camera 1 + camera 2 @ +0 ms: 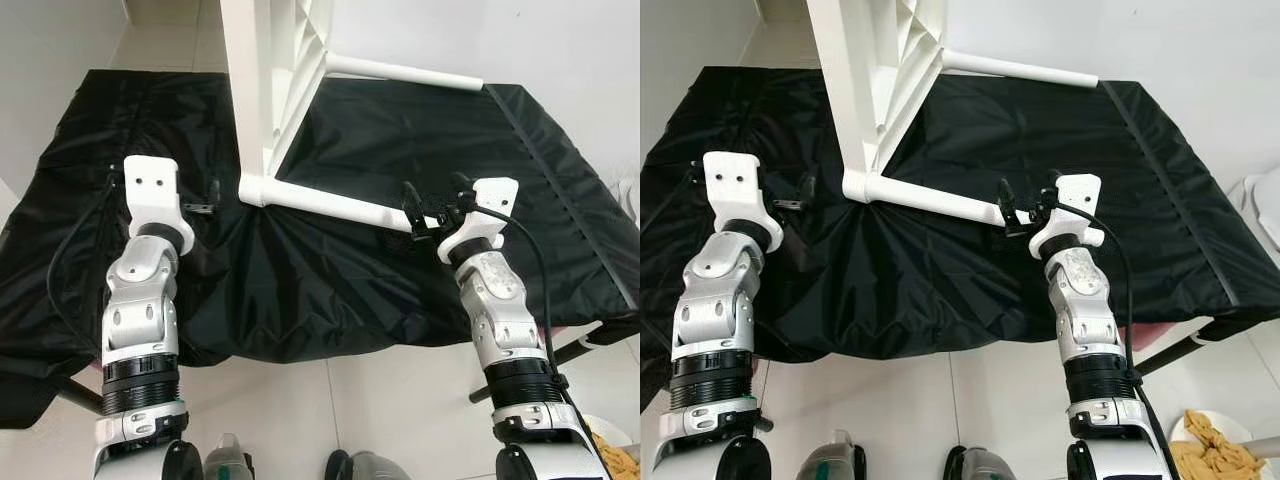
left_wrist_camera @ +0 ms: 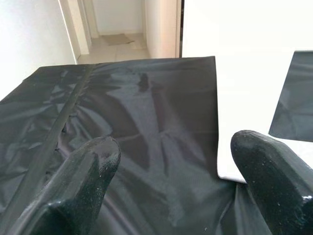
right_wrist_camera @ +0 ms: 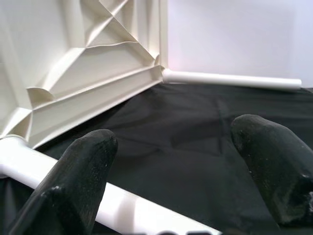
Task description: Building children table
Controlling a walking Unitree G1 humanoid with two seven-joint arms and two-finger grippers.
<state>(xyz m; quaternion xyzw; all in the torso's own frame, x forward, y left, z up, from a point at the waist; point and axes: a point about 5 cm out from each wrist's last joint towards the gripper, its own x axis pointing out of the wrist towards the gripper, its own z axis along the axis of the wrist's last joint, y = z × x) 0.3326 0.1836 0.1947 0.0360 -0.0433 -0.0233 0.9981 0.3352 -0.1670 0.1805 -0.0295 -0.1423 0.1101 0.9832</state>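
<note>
A white children's table top (image 1: 270, 80) stands on its edge on a black cloth (image 1: 330, 290), its ribbed underside (image 3: 73, 63) facing right. Two white legs stick out of it to the right: a near leg (image 1: 330, 203) low on the cloth and a far leg (image 1: 400, 72) behind. My right gripper (image 1: 432, 212) is open at the free end of the near leg (image 3: 122, 205), the leg running crosswise beneath it and neither finger touching the leg. My left gripper (image 1: 205, 198) is open over the cloth just left of the table top's bottom corner and holds nothing; its wrist view shows the white panel (image 2: 234, 98) close by.
The black cloth drapes over a low work surface whose front edge hangs near my arms. Pale floor tiles (image 1: 330, 410) lie below it, and white walls stand behind and to the right. A plate with yellowish pieces (image 1: 1215, 445) sits on the floor at the lower right.
</note>
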